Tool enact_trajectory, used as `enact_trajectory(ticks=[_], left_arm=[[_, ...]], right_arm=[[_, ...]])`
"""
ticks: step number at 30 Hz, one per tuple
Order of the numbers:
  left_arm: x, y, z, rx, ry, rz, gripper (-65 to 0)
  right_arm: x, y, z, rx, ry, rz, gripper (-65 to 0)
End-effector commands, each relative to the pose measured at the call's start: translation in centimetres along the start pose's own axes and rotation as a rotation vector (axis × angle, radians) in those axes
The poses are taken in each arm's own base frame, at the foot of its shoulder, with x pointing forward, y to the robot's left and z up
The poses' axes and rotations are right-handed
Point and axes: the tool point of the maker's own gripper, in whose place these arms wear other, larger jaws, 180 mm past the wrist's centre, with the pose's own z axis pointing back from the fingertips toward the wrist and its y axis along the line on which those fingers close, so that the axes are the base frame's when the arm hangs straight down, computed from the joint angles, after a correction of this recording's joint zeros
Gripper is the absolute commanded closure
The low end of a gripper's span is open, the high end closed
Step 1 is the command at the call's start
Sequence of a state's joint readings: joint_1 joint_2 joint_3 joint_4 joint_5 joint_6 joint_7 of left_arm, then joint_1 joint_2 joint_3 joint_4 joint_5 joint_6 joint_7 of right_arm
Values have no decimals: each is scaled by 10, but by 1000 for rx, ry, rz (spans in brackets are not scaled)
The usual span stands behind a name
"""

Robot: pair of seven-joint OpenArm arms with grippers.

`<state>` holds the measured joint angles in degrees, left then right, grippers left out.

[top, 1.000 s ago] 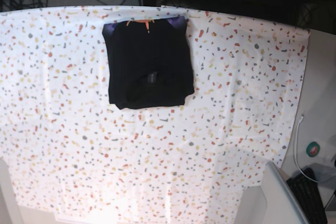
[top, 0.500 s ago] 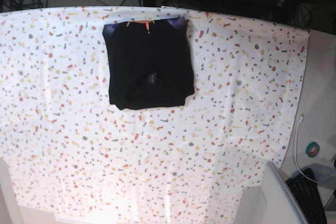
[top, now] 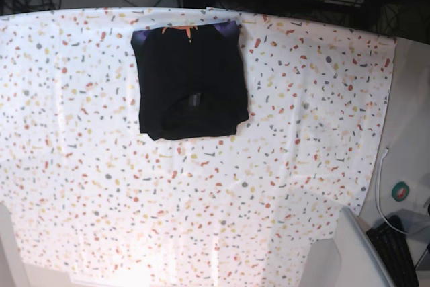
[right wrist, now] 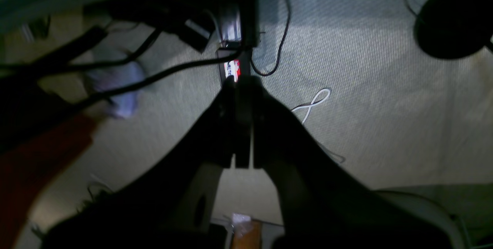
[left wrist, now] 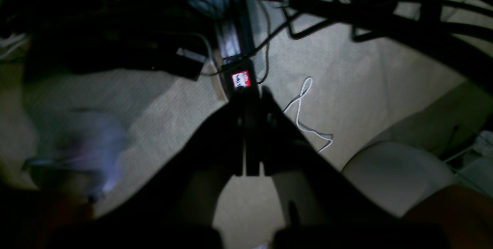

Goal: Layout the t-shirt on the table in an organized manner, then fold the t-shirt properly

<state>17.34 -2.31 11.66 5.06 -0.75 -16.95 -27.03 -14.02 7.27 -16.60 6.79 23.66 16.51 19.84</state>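
Note:
The black t-shirt (top: pixel 191 82) lies folded into a compact rectangle at the far middle of the speckled white table (top: pixel 282 166), with purple and orange patches showing at its far edge. No arm shows in the base view. My left gripper (left wrist: pixel 250 91) is shut and empty, pointing at grey floor. My right gripper (right wrist: pixel 242 80) is also shut and empty, over the floor. Neither wrist view shows the shirt or the table.
Both wrist views show grey carpet with black cables, a white cord (left wrist: pixel 306 106) and a red-labelled device (left wrist: pixel 240 79). In the base view, a keyboard (top: pixel 396 250) and a small round object (top: pixel 401 191) sit off the table's right edge.
The shirt has not moved. No arm is over the table in any of the base frames.

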Motion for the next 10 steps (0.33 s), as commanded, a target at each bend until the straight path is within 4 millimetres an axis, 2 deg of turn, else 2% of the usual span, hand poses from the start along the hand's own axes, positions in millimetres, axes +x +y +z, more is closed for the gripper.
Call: enact_trajectory(ticks=[1,4,10], left_arm=[[-15,-3,6,-7,19,17,0],[-24,5,13,11,34,25,0],[-25,22,17,36,41,13,0]], right_arm=[[-11,-4,4,-7,14,-9,0],[-14,-4,4,-5,18,-4,0],[-14,-4,4,-5,17,-4,0]])
